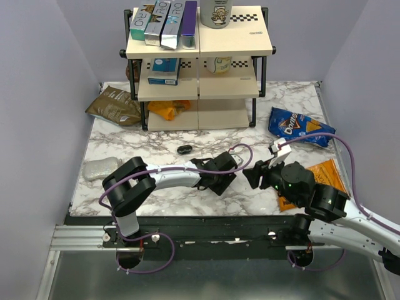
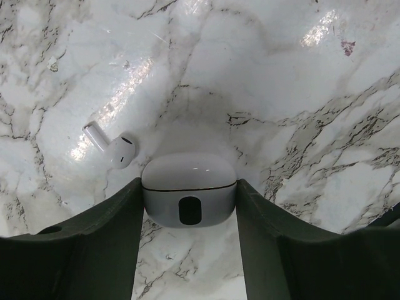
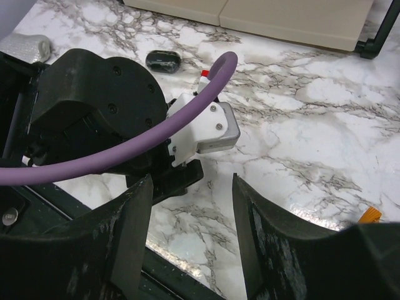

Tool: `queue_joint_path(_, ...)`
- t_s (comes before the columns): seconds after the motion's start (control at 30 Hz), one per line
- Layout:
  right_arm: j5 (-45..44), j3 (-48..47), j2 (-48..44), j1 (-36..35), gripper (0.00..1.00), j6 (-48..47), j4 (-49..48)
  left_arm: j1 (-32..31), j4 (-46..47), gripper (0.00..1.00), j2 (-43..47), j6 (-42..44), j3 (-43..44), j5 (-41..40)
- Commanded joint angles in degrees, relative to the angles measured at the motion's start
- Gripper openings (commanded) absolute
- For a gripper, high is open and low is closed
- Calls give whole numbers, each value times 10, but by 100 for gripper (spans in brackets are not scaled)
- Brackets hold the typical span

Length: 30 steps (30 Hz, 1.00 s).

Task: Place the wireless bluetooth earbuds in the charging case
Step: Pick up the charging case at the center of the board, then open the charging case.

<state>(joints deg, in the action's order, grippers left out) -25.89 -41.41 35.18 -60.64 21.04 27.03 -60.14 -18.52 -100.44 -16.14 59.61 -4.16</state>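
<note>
A white charging case (image 2: 189,187), lid shut, rests on the marble table between my left gripper's fingers. My left gripper (image 2: 189,190) is shut on it, both fingers against its sides; in the top view this gripper (image 1: 220,181) is at the table's middle front. One white earbud with a short stem (image 2: 119,150) lies on the table just left of the case, touching neither case nor fingers. No second earbud shows, and no black buds show. My right gripper (image 3: 192,187) is open and empty, hovering just right of the left wrist (image 1: 251,175).
A small black oval object (image 1: 184,149) lies behind the left arm, also in the right wrist view (image 3: 163,59). A shelf rack (image 1: 199,94) stands at the back. A blue chip bag (image 1: 300,127), orange bag (image 1: 325,175), brown bag (image 1: 115,105) and clear bundle (image 1: 100,167) lie around.
</note>
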Motion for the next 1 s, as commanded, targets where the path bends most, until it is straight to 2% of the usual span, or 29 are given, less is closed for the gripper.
queue_joint_path(0.0,-16,-11,-9,1,62,-3,24,-4,-25,55,8,-3,-7,-17)
queue_joint_path(0.1,-18,-16,-8,2,63,-4,27,-5,-19,43,16,-3,-13,-19)
queue_joint_path(0.33,-42,-66,-6,1,64,29,35,-2,58,0,103,22,-52,-25)
queue_joint_path(0.5,-108,-146,23,2,71,109,100,5,148,0,206,41,-92,-26)
queue_joint_path(0.57,-116,-157,36,2,72,119,111,5,182,0,245,47,-134,-16)
queue_joint_path(0.6,-113,-159,38,2,72,116,106,5,235,0,293,48,-154,-8)
queue_joint_path(0.67,-92,-153,40,1,72,94,90,4,309,0,352,45,-238,13)
queue_joint_path(0.7,-80,-150,44,2,72,88,76,4,386,0,410,39,-269,14)
queue_joint_path(0.77,-52,-146,50,1,72,68,64,2,463,0,461,56,-356,37)
queue_joint_path(0.8,-40,-145,56,1,72,59,50,0,533,0,503,72,-384,38)
queue_joint_path(0.87,1,-148,68,2,72,31,38,-2,562,0,534,93,-430,37)
queue_joint_path(0.97,68,-164,103,2,72,-4,25,-14,573,0,566,141,-443,25)
